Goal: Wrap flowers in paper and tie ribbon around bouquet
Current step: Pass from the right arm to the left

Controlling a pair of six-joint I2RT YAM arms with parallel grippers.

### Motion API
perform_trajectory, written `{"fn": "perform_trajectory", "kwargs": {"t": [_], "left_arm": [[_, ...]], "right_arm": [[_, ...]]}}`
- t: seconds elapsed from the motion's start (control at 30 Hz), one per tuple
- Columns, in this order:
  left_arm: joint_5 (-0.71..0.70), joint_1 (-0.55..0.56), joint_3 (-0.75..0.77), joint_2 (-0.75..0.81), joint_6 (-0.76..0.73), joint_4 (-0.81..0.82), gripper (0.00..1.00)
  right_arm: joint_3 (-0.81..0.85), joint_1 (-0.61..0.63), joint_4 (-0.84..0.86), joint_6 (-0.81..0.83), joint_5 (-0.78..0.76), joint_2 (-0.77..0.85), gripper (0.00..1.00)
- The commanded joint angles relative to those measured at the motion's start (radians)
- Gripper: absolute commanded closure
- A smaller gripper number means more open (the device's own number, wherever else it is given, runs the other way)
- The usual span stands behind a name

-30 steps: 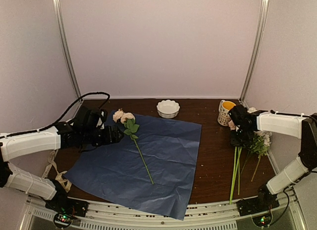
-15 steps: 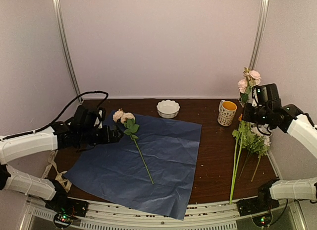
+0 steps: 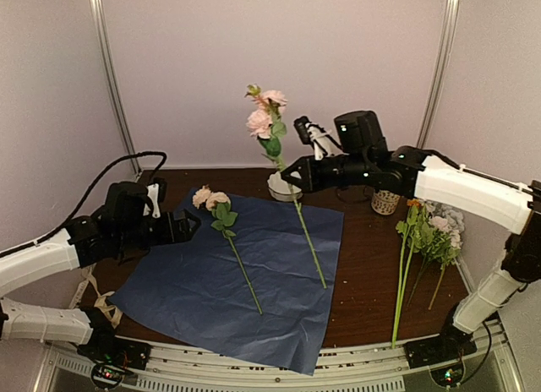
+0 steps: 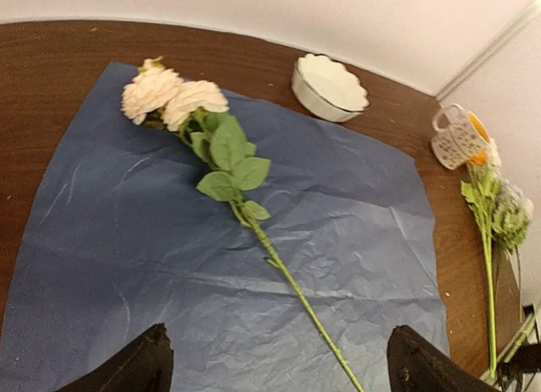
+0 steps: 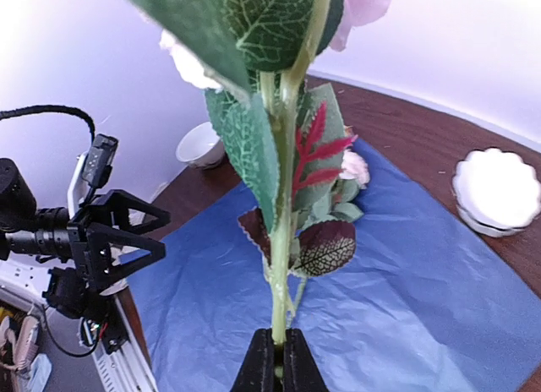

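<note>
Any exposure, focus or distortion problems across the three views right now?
Top external: dim, with a pinkish cast, and the rails bow from lens distortion. Left wrist: sharp on the paper creases, white bowl nearly clipped. Right wrist: wall and bowl blown out, and the held flower stem blocks the centre.

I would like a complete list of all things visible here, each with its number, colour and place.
table: one, dark brown, under everything.
paper: one, blue, flat on the table.
lying flower: one, cream-pink blooms, on the paper's left part.
held flower: one, pink blooms, raised above the paper.
loose flowers: one bunch, mixed colours, right of the paper.
bowls: two, white, one behind the paper, one past its left edge.
mug: one, patterned, orange inside, far right.
ribbon: one, beige, near left corner.
left gripper: open, at the paper's left edge.
right gripper: shut on the held flower's stem.
</note>
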State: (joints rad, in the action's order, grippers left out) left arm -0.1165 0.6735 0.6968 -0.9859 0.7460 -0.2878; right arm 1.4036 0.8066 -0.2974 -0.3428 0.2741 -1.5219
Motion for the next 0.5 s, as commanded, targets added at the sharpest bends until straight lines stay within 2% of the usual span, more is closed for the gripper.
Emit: {"fn": "perform_trajectory", "kwargs": {"t": [0.0,0.13,0.27,0.37,0.47], "left_arm": [[0.124,0.081,-0.073,0.087,-0.102,0.254,0.12],[0.260,0.191,-0.095,0.082,-0.202,0.481,0.18],[0.339,0.208,-0.087,0.029,-0.207,0.561,0.32],[0.394,0.209,-0.087,0.017,-0.213,0.628,0.35],[0.391,0.209,-0.093,0.028,-0.219,0.650,0.44]], "right_arm": [[0.138,0.090,0.099,-0.026,0.185,-0.139,1.00],[0.202,0.157,0.221,-0.099,0.224,-0.215,1.00],[0.246,0.217,0.281,-0.135,0.237,-0.266,1.00],[0.249,0.247,0.329,-0.167,0.270,-0.287,1.00],[0.241,0.263,0.361,-0.187,0.278,-0.294,1.00]]}}
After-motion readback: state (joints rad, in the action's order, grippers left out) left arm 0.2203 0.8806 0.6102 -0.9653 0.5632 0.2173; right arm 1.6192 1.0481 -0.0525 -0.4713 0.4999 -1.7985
